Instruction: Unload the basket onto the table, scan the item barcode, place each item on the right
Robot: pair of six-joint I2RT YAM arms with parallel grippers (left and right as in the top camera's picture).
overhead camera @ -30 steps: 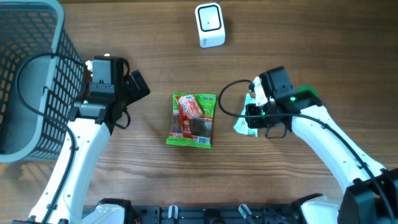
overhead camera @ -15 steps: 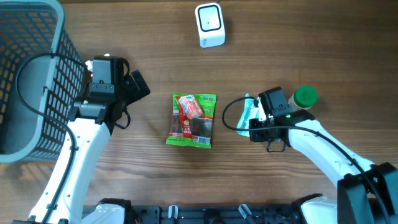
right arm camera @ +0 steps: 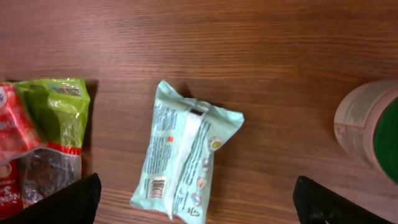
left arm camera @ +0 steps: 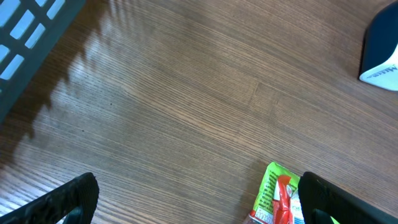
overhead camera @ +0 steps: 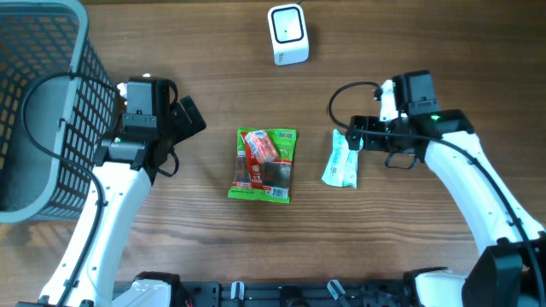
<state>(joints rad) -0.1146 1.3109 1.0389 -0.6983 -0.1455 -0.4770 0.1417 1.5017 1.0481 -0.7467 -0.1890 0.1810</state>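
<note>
Pale packet [overhead camera: 341, 160] lies flat on tabletop [overhead camera: 426, 51], ungripped. Right fingers [right arm camera: 68, 202] spread wide just beside packet, empty. Left fingers [left arm camera: 62, 202] spread wide, empty, well apart from packet.

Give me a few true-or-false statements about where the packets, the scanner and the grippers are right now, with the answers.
1. The mint packet lies on the table, held by neither gripper. True.
2. The right gripper is shut. False: it is open, beside the mint packet.
3. The snack bag is in the basket. False: it lies on the table between the two arms.
4. The scanner stands apart from both packets. True.
5. The left gripper holds the snack bag. False: it is open and empty.
</note>
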